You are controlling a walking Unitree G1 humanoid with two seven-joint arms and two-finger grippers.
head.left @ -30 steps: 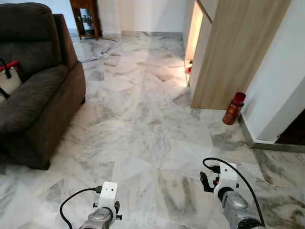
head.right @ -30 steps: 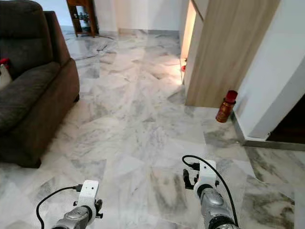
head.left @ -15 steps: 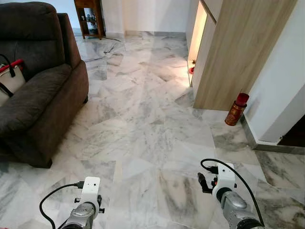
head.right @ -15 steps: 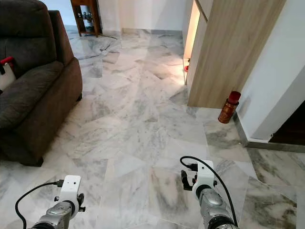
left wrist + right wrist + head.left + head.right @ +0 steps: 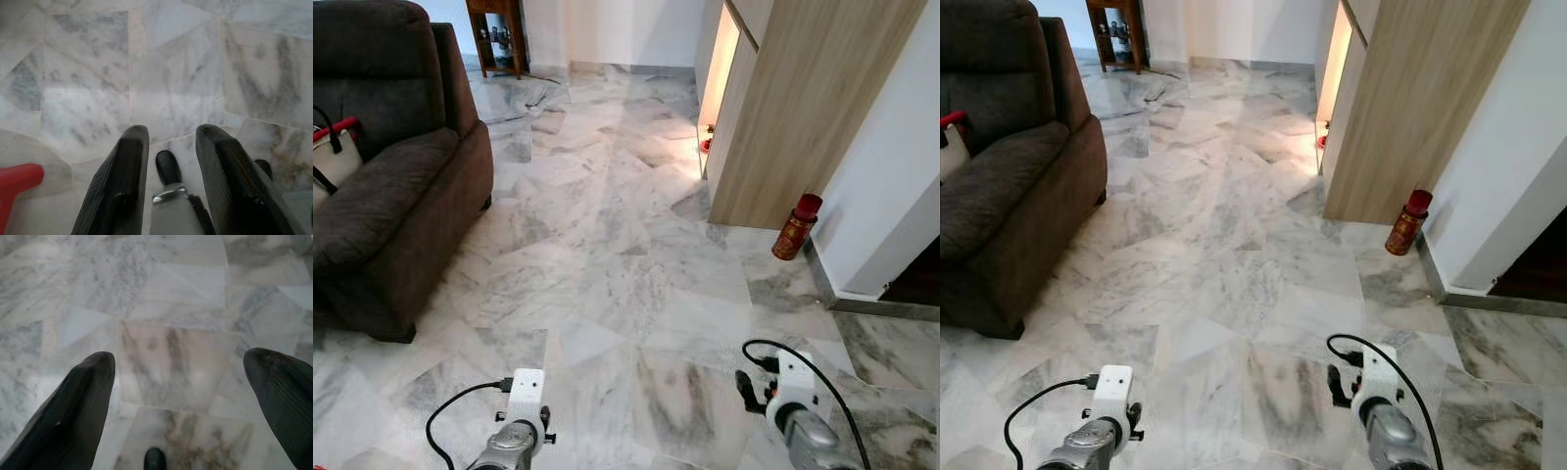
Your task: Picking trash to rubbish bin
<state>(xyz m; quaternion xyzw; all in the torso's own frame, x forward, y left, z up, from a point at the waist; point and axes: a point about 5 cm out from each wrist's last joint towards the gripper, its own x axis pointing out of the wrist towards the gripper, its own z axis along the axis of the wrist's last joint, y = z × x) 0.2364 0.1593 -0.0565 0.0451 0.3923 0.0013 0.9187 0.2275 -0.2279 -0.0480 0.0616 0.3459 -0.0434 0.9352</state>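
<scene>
Red can ahead-right, upright, nearer our right arm

We judge the red can (image 5: 795, 226) trash; right gripper (image 5: 181, 411) spread wide, empty; left gripper (image 5: 172, 171) parted narrowly, empty; both well short.

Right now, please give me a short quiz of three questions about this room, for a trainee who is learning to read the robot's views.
1. True or false: the red-capped can stands on the marble floor beside the wooden panel.
2. Which hand has its fingers spread wider: (a) the left hand or (b) the right hand?
3. Fill in: the brown sofa is on the robot's ____ side.

Key:
1. True; it is upright near the panel's foot, by the white wall.
2. (b); both are open and hold nothing, but the right fingers stand far apart.
3. Left; a white bag with red trim lies on it.
</scene>
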